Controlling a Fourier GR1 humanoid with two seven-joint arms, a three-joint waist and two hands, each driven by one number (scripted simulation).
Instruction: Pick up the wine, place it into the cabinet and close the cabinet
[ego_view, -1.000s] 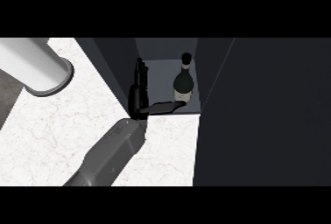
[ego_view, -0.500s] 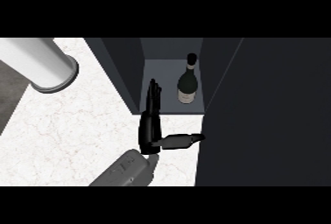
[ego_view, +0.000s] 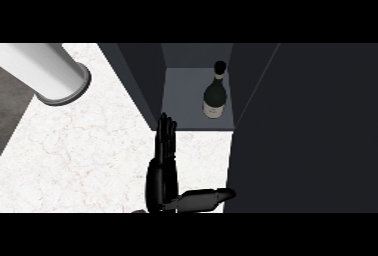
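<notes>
The left hand (ego_view: 164, 167) is wide open and holds nothing: its fingers (ego_view: 165, 131) lie straight, pointing at the cabinet's (ego_view: 140, 75) front edge, with the thumb (ego_view: 207, 196) stretched sideways to the dark cabinet door (ego_view: 310, 130). It hangs over the white marble counter (ego_view: 81, 150). The wine (ego_view: 215, 96) stands on the cabinet's floor, near its right wall. A grey cylinder (ego_view: 44, 70) sits toward the counter's far left corner.

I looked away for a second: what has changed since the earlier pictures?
The hand has drawn back out of the cabinet toward the view's lower edge, fingers straight, holding nothing. The wine stands upright inside as before, and the door is not closed.
</notes>
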